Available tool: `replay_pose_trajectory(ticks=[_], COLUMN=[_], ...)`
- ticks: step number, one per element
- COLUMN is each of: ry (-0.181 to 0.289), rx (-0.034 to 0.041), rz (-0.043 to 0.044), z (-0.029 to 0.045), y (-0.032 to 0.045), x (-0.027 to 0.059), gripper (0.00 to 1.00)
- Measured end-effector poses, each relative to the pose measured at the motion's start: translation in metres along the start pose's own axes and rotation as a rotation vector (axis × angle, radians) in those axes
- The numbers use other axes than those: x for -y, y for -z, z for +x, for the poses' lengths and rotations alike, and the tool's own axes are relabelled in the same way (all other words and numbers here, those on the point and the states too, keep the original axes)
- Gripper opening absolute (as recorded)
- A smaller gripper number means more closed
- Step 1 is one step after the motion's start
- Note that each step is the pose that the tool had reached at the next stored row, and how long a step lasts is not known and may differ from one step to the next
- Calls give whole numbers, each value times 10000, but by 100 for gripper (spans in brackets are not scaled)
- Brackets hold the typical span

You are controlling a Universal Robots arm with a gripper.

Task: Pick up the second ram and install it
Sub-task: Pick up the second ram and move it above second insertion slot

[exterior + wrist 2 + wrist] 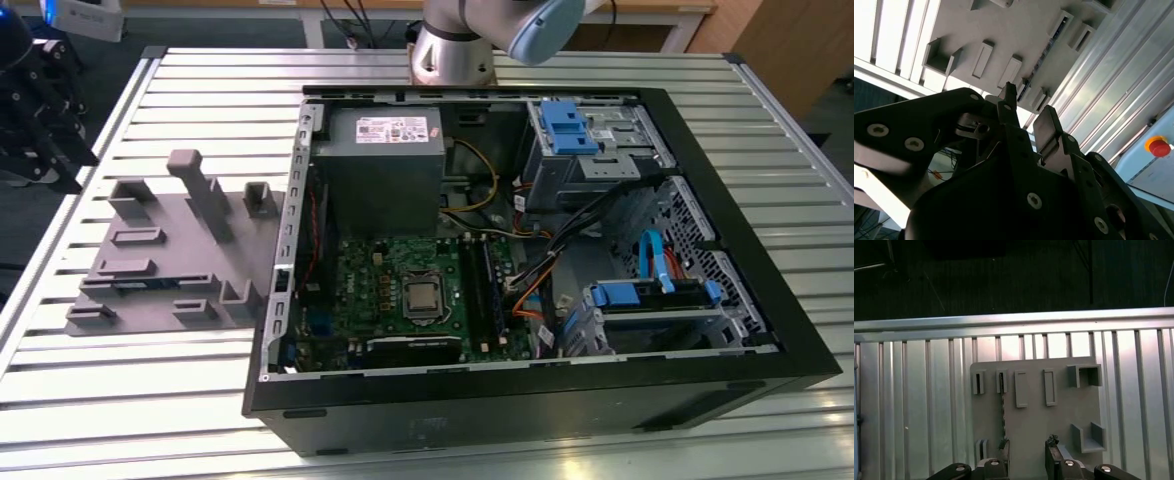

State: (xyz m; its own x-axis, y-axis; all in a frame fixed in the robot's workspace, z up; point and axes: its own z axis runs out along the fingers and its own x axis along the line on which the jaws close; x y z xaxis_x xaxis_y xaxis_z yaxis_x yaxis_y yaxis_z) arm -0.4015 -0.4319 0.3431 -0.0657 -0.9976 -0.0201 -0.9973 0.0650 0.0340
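Gripper (1027, 444) spread, empty, over fixture (160, 290) at the exterior view's left; ram (1002, 412) edge-on in slot, off gripper centreline; risk: offset descent lands a jaw on ram, not around it

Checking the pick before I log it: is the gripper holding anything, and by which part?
Nothing is held. The gripper has its fingers apart with an empty gap between them, above the grey fixture, where the second ram stands on edge.

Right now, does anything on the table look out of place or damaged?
Nothing stands out. The second ram stands on edge, straight in the grey fixture, and the open gripper hangs over the fixture, empty.
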Motion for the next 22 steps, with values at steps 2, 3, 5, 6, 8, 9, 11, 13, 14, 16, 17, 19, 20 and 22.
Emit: replay_pose_trajectory(ticks=[2, 3, 5, 6, 8, 9, 11, 13, 14, 16, 17, 19, 20, 22], ry=[0, 0, 0, 0, 0, 0, 0, -1, 0, 0, 0, 0, 0, 0], rx=[0, -1, 0, 0, -2, -1, -1, -2, -2, -1, -2, -1, -1, -1], rz=[-1, -1, 0, 0, -1, 0, 0, 0, 0, 0, -1, 0, 1, 1], z=[0, 0, 1, 1, 1, 1, 2, 4, 5, 9, 11, 15, 16, 19], y=[-14, -21, -37, -46, -62, -72, -90, -110, -120, -139, -148, -167, -176, -192], x=[1, 1, 1, 2, 2, 2, 3, 4, 4, 5, 6, 7, 7, 8], gripper=[41, 41, 41, 41, 41, 41, 41, 41, 41, 41, 41, 41, 41, 41])
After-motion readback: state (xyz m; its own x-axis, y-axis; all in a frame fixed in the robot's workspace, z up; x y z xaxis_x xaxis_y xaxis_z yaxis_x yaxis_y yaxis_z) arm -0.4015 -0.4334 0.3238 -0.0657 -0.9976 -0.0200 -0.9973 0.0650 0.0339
